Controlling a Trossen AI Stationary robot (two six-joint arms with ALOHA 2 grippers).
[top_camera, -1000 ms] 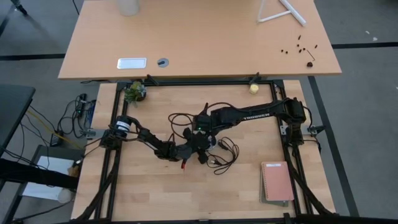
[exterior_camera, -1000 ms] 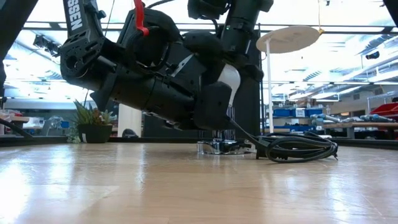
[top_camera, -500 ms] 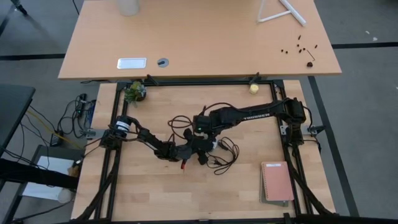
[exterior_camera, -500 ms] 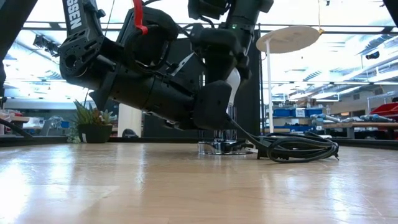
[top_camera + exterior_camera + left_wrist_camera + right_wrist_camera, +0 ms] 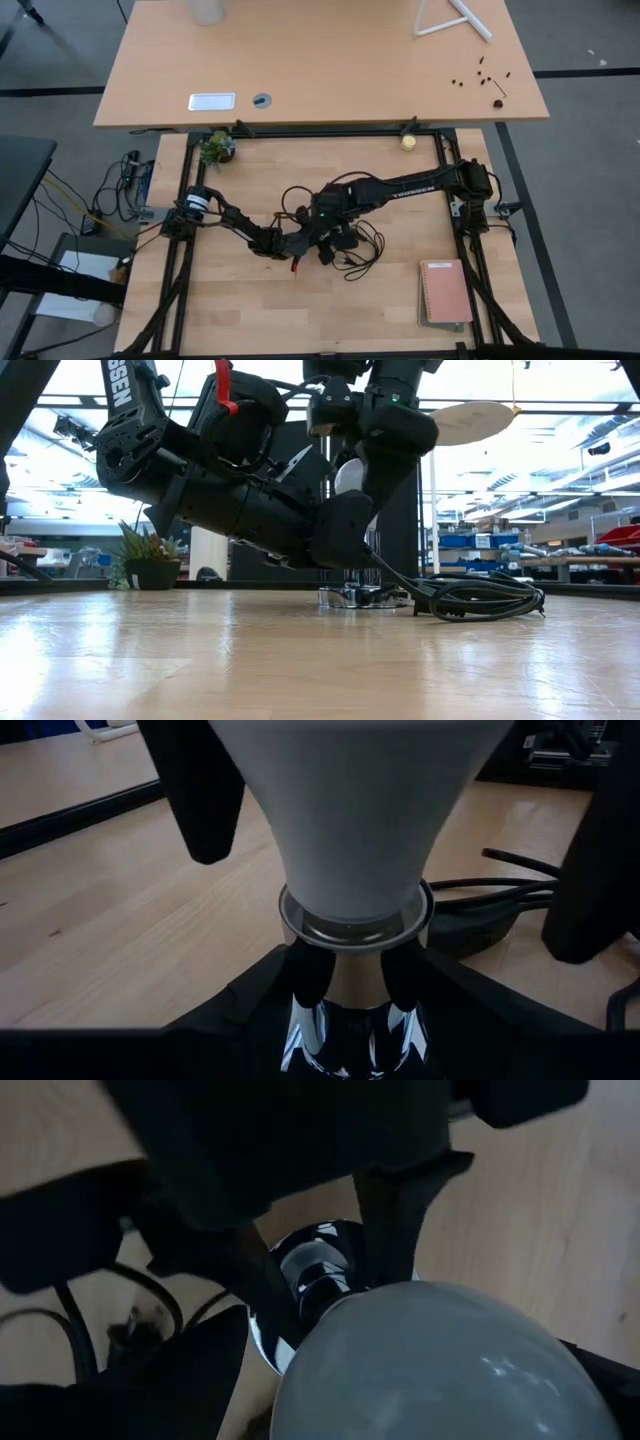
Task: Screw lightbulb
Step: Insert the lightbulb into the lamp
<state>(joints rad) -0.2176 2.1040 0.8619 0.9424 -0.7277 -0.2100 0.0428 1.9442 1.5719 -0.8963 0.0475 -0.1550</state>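
A: Where is the lightbulb [image 5: 352, 815]?

B: Standing base-down in the round silver socket [image 5: 352, 988], near the middle of the bench [image 5: 250, 310]. In the left wrist view the white glass narrows into the socket's chrome collar. In the right wrist view the bulb's dome [image 5: 440, 1365] fills the foreground with the shiny socket just behind it.

A: What is the left gripper [image 5: 352, 982] doing?

B: Its jaws stand narrow and are closed on the socket's chrome neck, just under the bulb, one dark finger on each side. In the high view that gripper [image 5: 318, 240] lies low over the bench, reaching in toward the socket.

A: And the right gripper [image 5: 312, 1265]?

B: It hangs directly over the socket, above the bulb. Its two dark fingers [image 5: 392, 1215] stand wide apart, one on either side of the bulb, and I see no contact with the glass. In the low view it [image 5: 372, 465] comes down from above, with a patch of the white bulb [image 5: 347, 477] showing beside it.

A: What else lies near the socket?

B: A bundle of black cord [image 5: 478, 598] lies on the bench just beside it. A pink notebook [image 5: 445, 292] lies well apart from it, toward the bench's corner. A small potted plant [image 5: 216, 148] stands at the far edge, and a small yellowish ball [image 5: 408, 142] sits along that same edge, well apart from the socket.
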